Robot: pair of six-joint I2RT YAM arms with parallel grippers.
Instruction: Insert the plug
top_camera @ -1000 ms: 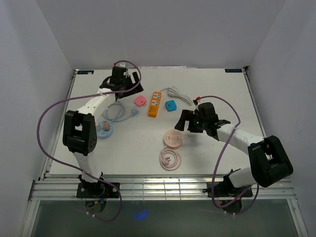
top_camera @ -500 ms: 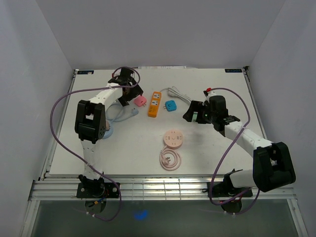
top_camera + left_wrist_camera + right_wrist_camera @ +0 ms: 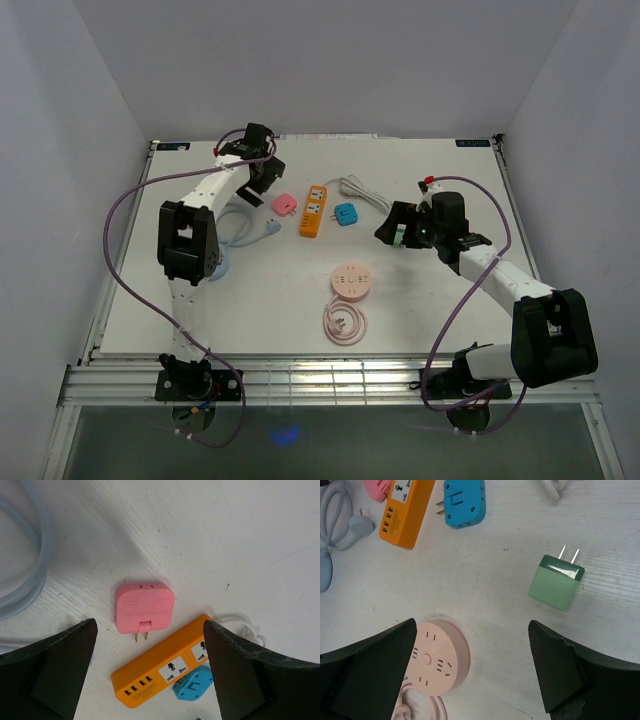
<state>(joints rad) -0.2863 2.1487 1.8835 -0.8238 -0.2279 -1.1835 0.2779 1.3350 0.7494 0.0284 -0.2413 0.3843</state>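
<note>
A pink plug (image 3: 284, 204) lies flat beside an orange power strip (image 3: 315, 209), with a blue plug (image 3: 346, 214) on the strip's other side. My left gripper (image 3: 265, 180) hovers open and empty just over the pink plug (image 3: 144, 607), whose prongs point at the orange strip (image 3: 162, 667). A green plug (image 3: 556, 581) lies loose on the table. My right gripper (image 3: 395, 228) is open and empty above the bare table between the green plug and a round pink socket (image 3: 437, 665). That socket also shows in the top view (image 3: 351, 281).
The pink socket's coiled cord (image 3: 345, 323) lies toward the front. A light blue round socket (image 3: 212, 262) and its cable (image 3: 245, 225) lie at the left. A white cable (image 3: 360, 188) runs behind the orange strip. The table's left edge (image 3: 128, 230) is near the left arm.
My left gripper has turned and lowered a little near the pink plug. My right gripper has moved back and right, away from the round pink socket to beside the green plug.
</note>
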